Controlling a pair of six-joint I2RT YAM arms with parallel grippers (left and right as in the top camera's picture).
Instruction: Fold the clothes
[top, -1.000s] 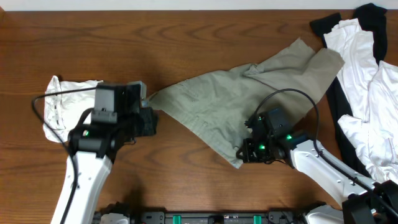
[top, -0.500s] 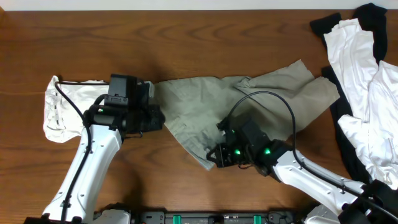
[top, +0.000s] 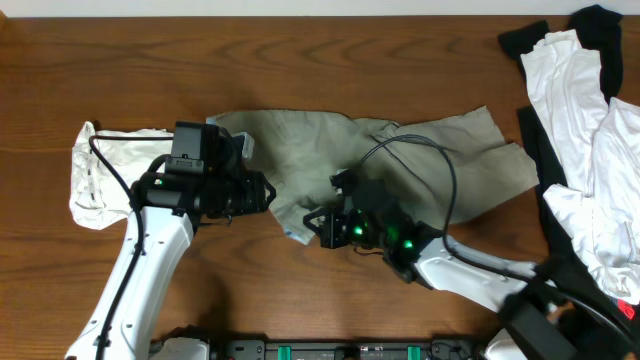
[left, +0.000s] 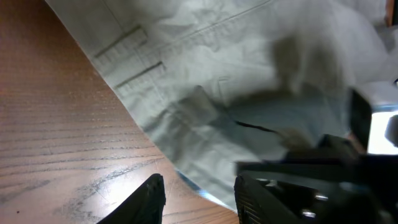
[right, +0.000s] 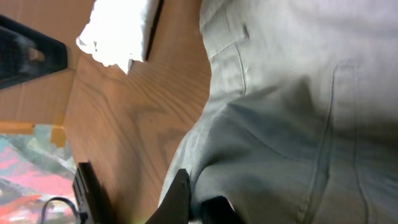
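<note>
Wooden table is bearing three lots of clothes. At left, a white garment is lying beside the left gripper, whose fingers are standing spread at the left edge of the khaki cloth. Mid-table, the right gripper is pinching that cloth's front hem. The cloth's long axis is running rightward from both grippers, and its free end is lying near the white-and-black pile, probably within easier reach of the right arm.
</note>
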